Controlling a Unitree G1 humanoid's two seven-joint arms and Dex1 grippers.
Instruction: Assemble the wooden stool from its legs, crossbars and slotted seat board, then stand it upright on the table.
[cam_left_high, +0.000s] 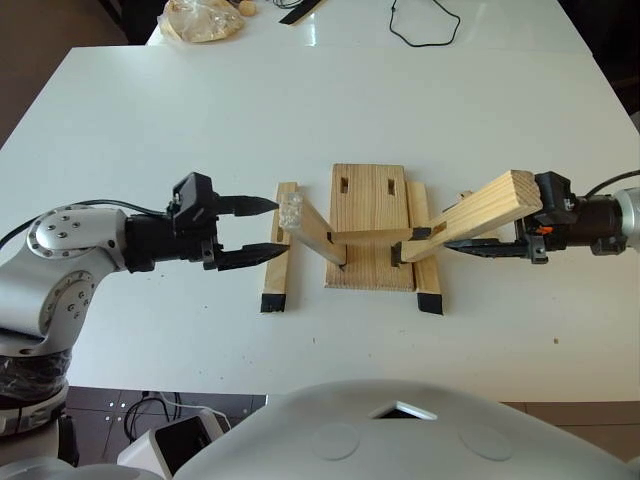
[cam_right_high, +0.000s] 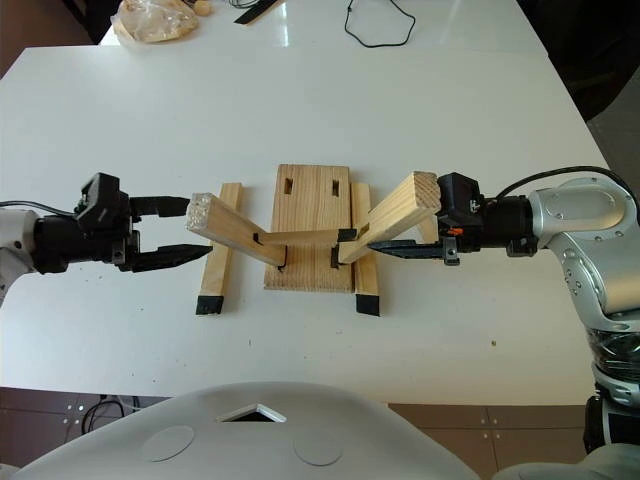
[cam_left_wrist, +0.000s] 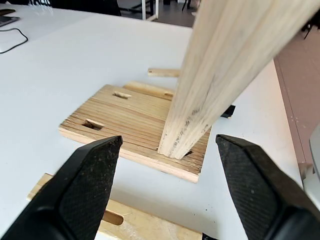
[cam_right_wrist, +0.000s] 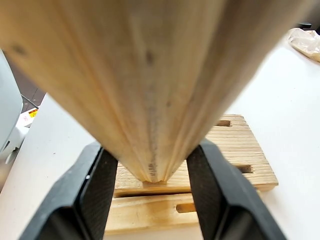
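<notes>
In the middle of the white worktop (cam_left_high: 200, 120) the slotted seat board (cam_left_high: 368, 200) lies flat, its 2 far slots (cam_left_high: 343, 185) open and its 2 near slots each filled by a leg foot. The right leg (cam_left_high: 470, 215) rises from its slot and leans out to the right, and the right hand (cam_right_wrist: 155, 172) is pinching it, 1 black finger pressed against each side of the wood. The left leg (cam_left_high: 312, 235) leans out the other way, to the left, with its top end up off the board. The left hand (cam_left_high: 268, 228) hangs just beside that top end with its fingers (cam_left_wrist: 85, 185) spread wide and apart from the wood, 1 on either side of the leg's line. 2 more legs lie flat on the worktop, 1 (cam_left_high: 280, 270) just left of the board and 1 (cam_left_high: 426, 280) along its right edge, each with a black tip at the near end. A crossbar (cam_left_high: 370, 236) spans between the 2 planted legs, above the board. Another thin wooden bar (cam_left_wrist: 162, 72) lies on the worktop just past the board's right side. At the far edge sit a crumpled clear plastic bag (cam_left_high: 203, 18) and a looped black cable (cam_left_high: 425, 25)
</notes>
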